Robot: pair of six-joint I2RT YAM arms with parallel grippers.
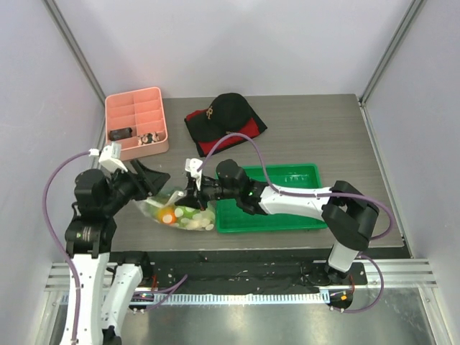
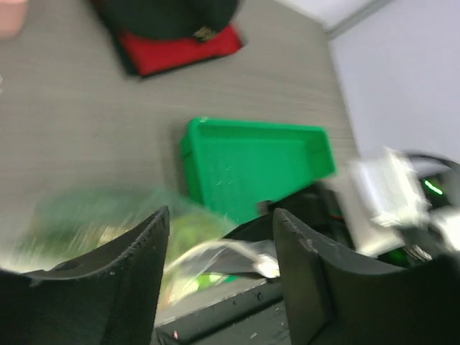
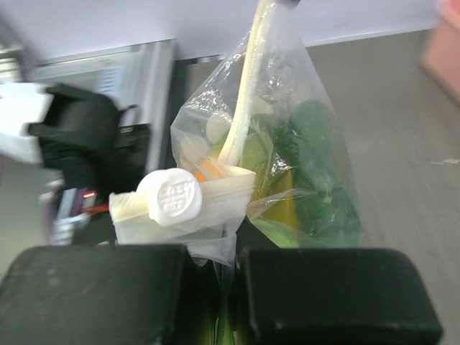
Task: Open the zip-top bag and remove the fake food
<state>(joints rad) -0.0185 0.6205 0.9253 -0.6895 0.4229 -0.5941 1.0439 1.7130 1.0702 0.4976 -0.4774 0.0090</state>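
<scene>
The desk [image 1: 316, 122] carries everything. Its biggest item, the green tray [image 1: 280, 212], lies just behind the right claw [image 1: 192, 188], under that arm's forearm. A black-and-red cap [image 1: 224, 115] and a pink organiser [image 1: 163, 118] sit well beyond both claws, out of the way.

The zip-top bag [image 1: 162, 205] lies between the two claws. Its long axis runs roughly from one claw toward the other, and it bulges toward the near edge of the desk. The right claw is closed on the plastic at the bag's mouth, right beside the white zip slider [image 3: 176, 198]. From there the pouch stretches away from its fingers. The left claw [image 1: 149, 180] stands with its fingers spread and nothing between them, just beside the bag's far end. It is the free one, so it looks better placed to take the opposite lip.

The fake food [image 1: 188, 214], green, yellow and orange pieces, is all inside the pouch. Only the plastic film stands in the way.
</scene>
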